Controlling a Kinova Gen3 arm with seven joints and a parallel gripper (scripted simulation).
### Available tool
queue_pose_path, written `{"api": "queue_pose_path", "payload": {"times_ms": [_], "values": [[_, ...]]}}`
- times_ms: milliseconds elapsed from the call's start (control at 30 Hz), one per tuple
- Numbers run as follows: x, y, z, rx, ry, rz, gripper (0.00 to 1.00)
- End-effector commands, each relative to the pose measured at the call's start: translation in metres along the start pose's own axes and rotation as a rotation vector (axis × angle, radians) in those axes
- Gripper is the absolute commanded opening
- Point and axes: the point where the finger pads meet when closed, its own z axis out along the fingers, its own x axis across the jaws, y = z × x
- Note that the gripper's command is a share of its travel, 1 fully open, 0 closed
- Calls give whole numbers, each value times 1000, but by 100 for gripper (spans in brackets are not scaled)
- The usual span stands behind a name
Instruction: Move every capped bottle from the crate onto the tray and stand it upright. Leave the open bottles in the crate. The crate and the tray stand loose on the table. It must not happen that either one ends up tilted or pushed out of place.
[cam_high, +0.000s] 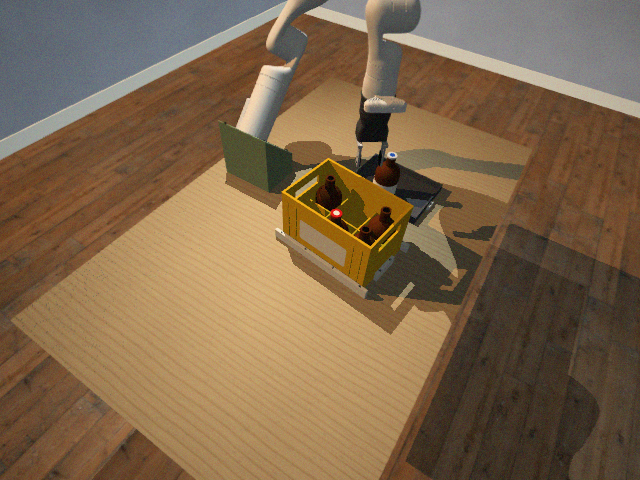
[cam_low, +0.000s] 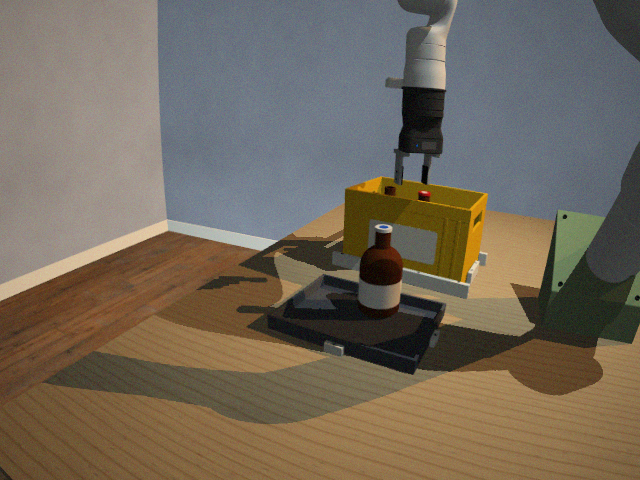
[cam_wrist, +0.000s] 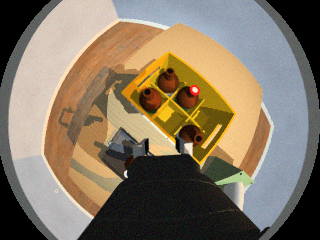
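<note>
A yellow crate holds a brown bottle with a red cap. It also holds three open brown bottles, one in a far cell and two on the right side. A brown bottle with a blue-and-white cap stands upright on the dark tray behind the crate. My gripper is open and empty. It hangs above the crate's tray-side edge, between the tray and the crate.
A green block at the arm's base stands left of the crate. The crate rests on a pale base rail. Wooden floor surrounds the tan table top.
</note>
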Motion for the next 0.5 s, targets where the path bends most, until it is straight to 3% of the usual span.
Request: {"api": "queue_pose_path", "payload": {"times_ms": [0, 467], "values": [[2, -3, -1, 1, -1, 0, 100], [31, -40, 3, -6, -4, 6, 100]]}}
